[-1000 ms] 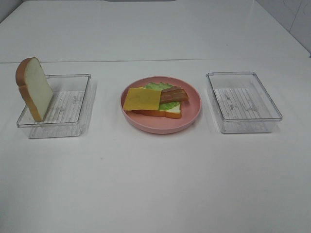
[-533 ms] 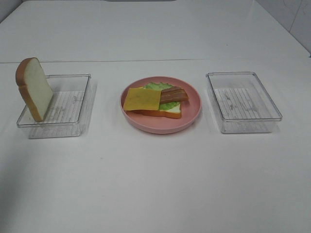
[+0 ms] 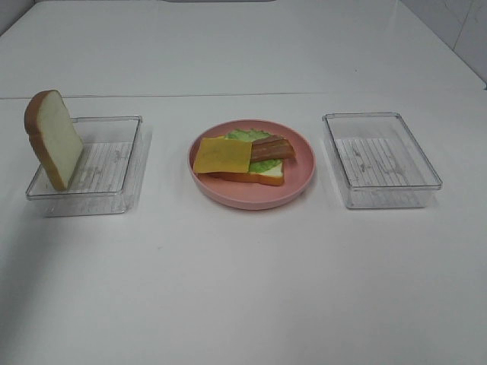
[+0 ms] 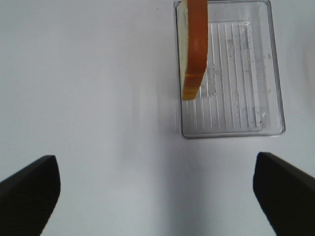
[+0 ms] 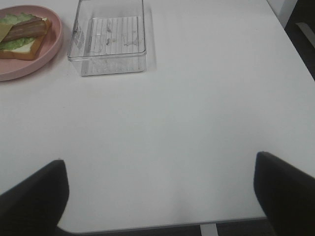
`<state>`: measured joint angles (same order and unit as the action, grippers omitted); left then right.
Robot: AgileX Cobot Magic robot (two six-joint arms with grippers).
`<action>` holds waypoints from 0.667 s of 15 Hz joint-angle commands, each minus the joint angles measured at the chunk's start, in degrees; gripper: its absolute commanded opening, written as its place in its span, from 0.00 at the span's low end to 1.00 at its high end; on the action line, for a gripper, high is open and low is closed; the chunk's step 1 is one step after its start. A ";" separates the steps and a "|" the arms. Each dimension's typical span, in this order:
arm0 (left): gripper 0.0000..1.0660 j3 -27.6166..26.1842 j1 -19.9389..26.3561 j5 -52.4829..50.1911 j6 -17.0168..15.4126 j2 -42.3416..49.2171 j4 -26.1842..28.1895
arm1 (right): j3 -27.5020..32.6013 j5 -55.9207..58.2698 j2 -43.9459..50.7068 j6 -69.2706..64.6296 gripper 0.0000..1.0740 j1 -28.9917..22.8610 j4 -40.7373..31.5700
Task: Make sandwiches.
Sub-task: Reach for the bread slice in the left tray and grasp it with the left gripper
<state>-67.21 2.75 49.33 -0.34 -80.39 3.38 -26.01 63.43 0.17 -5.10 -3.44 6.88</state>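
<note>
The sandwich lies open on a pink plate at the table's middle: one bread slice under green lettuce, bacon strips and a yellow cheese square. It also shows in the right wrist view. A second brown-crusted bread slice stands on edge in the left clear tray, and it shows in the left wrist view. My left gripper is open and empty, short of that tray. My right gripper is open and empty, well away from the plate. Neither gripper shows in the high view.
A clear tray with nothing in it stands right of the plate and shows in the right wrist view. The white table's edge and right side lie near my right gripper.
</note>
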 commanded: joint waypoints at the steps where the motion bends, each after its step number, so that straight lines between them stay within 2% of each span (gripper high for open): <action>1: 0.95 -3.84 0.00 -0.46 -0.29 -4.76 2.06 | 0.29 -0.57 1.89 0.40 0.92 0.29 -0.23; 3: 0.95 -8.19 0.00 -0.46 0.34 -11.29 5.04 | 0.29 -0.57 1.89 0.40 0.92 0.29 -0.23; 7: 0.95 -11.86 -0.11 -1.38 0.34 -19.94 7.51 | 0.29 -0.57 1.89 0.40 0.92 0.29 -0.23; 10: 0.95 -12.61 -0.11 -4.93 0.34 -24.58 8.77 | 0.29 -0.57 1.89 0.40 0.92 0.29 -0.23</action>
<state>-79.35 2.75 45.55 0.00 -104.62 11.29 -26.01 63.43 0.17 -5.10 -3.44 6.88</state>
